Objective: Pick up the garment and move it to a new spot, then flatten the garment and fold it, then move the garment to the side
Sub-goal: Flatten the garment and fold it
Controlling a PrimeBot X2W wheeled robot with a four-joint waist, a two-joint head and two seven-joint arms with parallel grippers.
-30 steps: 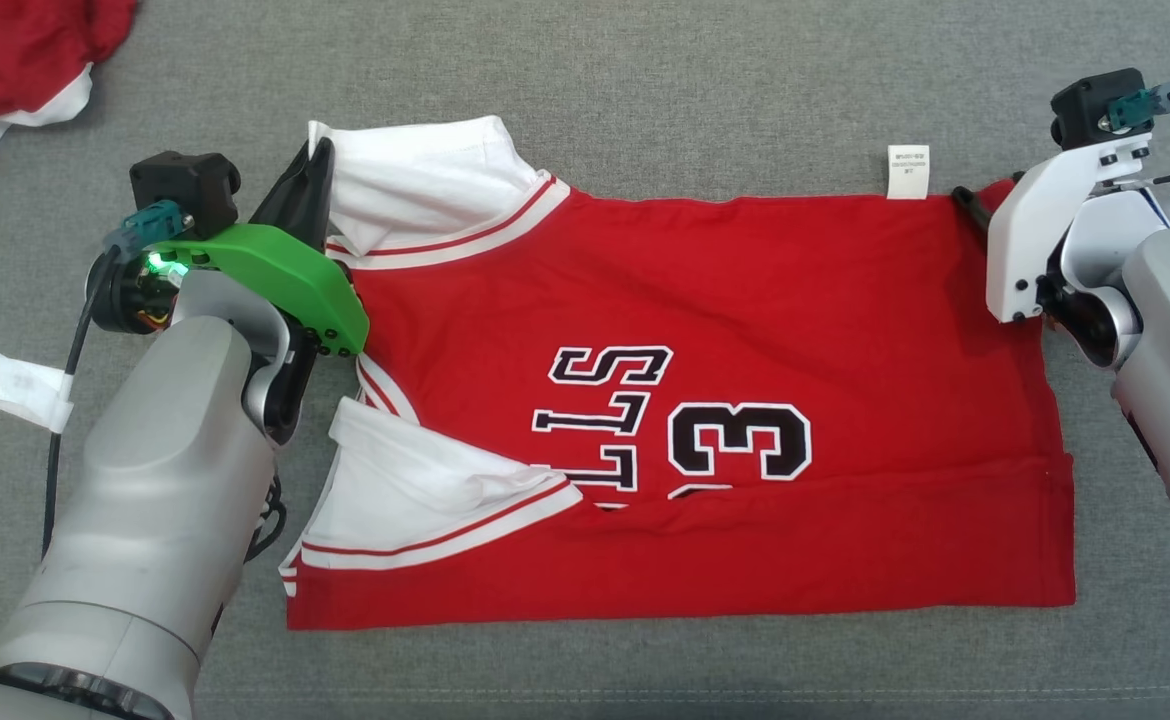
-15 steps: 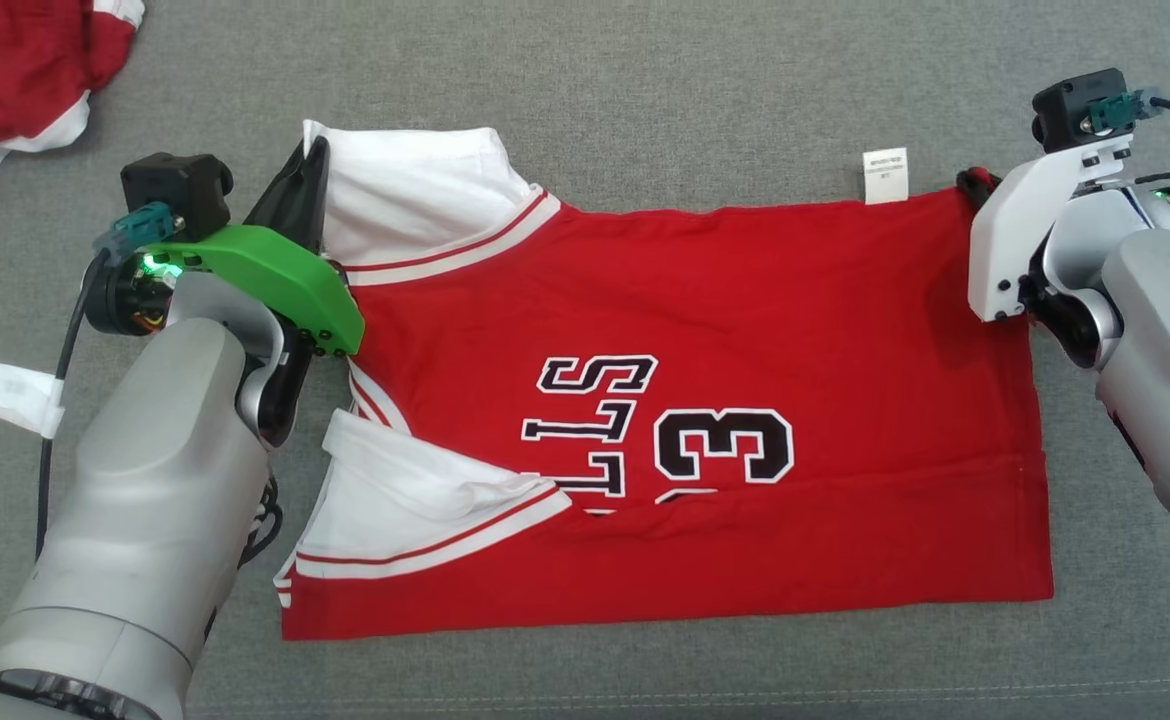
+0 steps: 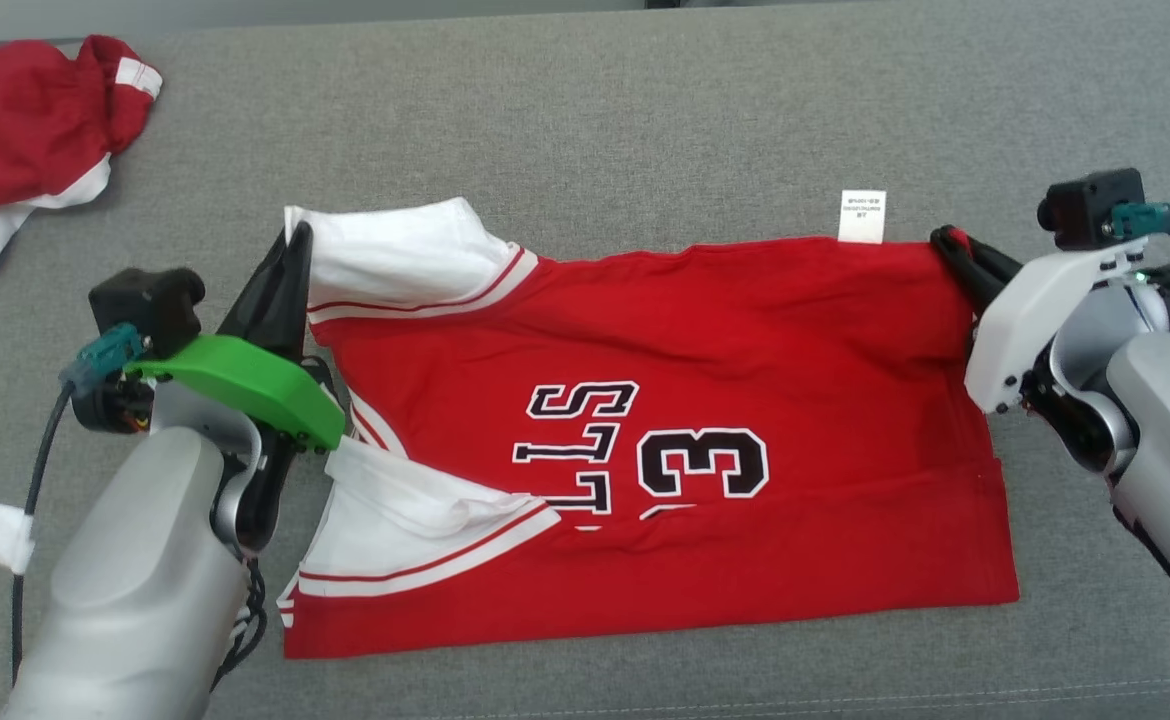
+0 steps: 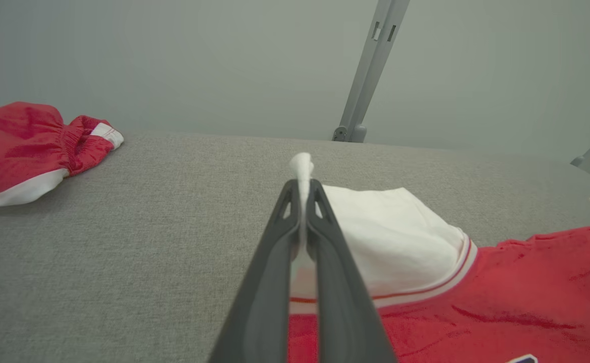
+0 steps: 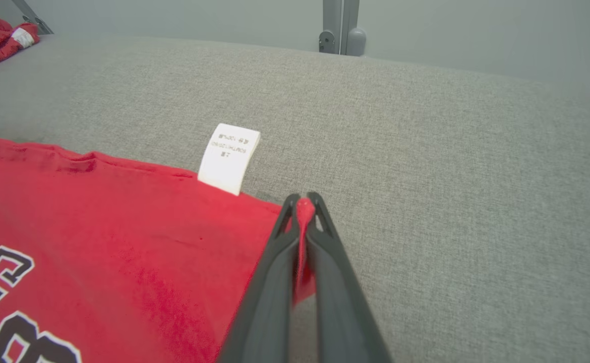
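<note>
1 red jersey flat on grey pad, 2 white sleeves. Left gripper clamped on jersey's far sleeve; right gripper pinching jersey's far corner nr 1 tag. 1 other garment well off jersey's left.

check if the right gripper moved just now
Yes, the right gripper closed onto the corner of the jersey beside the white label; earlier it stood open there.

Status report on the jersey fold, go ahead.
Both shut on the jersey: left pincer at white sleeve corner, right pincer at red hem corner. Spread on grey surface, near edge folded over. Other red garment apart, far left.
</note>
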